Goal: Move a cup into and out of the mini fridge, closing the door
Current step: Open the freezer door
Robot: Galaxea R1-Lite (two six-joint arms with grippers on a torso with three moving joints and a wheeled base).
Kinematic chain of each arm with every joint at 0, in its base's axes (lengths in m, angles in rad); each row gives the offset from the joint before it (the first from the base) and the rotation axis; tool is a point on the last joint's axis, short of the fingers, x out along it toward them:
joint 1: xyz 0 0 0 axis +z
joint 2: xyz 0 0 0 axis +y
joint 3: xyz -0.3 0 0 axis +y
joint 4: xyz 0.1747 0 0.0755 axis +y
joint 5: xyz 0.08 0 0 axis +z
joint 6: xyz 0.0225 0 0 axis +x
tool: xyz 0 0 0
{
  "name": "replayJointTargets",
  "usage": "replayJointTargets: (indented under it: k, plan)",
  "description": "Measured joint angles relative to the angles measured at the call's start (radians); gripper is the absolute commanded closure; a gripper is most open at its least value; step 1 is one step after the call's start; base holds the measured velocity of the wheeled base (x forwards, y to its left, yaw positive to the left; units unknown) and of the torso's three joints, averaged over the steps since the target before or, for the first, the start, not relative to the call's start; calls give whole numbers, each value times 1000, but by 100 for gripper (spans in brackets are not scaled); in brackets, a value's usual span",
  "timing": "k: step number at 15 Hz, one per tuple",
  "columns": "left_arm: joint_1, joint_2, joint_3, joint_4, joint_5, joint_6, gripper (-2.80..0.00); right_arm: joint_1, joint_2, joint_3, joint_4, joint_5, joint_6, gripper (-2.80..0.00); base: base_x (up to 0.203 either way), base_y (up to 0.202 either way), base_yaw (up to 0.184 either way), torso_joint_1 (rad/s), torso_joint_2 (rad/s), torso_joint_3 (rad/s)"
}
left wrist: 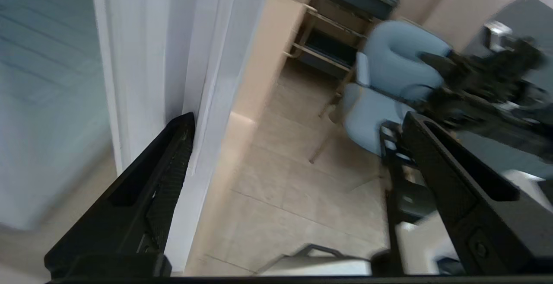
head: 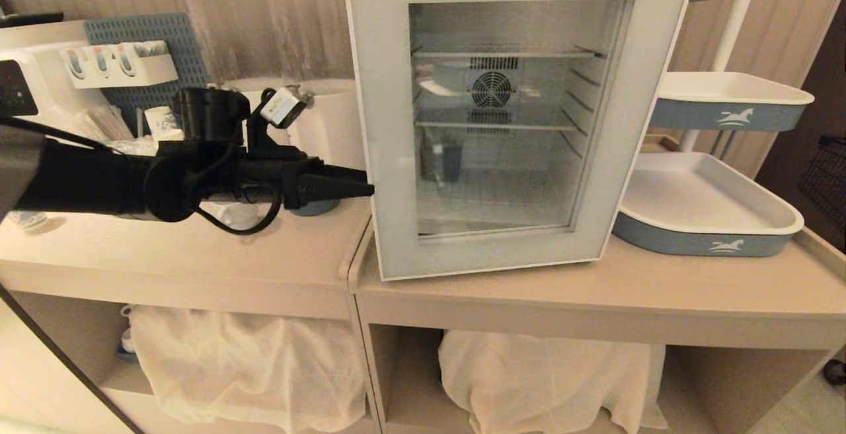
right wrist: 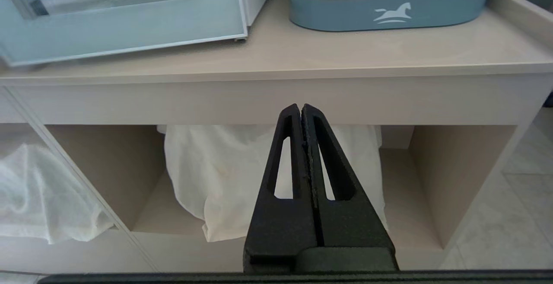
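Note:
The mini fridge point(head: 492, 90) stands on the counter with its door point(head: 383, 123) slightly open. My left gripper point(head: 367, 183) reaches in level from the left, its tips at the door's left edge. In the left wrist view that gripper point(left wrist: 298, 119) is open and holds nothing. One of its fingers point(left wrist: 168, 176) lies against the door's white side edge point(left wrist: 142, 59). The white cup does not plainly show. A small dark shape shows in the fridge's glass. My right gripper point(right wrist: 301, 106) is shut and empty, parked low in front of the counter point(right wrist: 276, 94).
Two clear-topped dispensers point(head: 264, 31) and a rack of paper cups point(head: 112, 64) stand behind my left arm. Blue-grey trays point(head: 700, 216) sit right of the fridge. White cloths point(head: 251, 368) fill the shelves under the counter. A pale blue chair point(left wrist: 389, 81) stands on the floor.

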Motion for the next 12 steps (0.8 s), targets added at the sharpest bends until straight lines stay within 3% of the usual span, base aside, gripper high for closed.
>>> replayJointTargets:
  k: [4,8,12]
  plan:
    - [-50,-153,171,-32,9,3,-280,0,0,1,0,0,0,0,0,0,0,0,0,0]
    - [-115,-286,281,-38,112,2,-280,0,0,1,-5,0,0,0,0,0,0,0,0,0]
    - [-258,-391,355,-34,252,4,-280,0,0,3,-4,0,3,0,0,0,0,0,0,0]
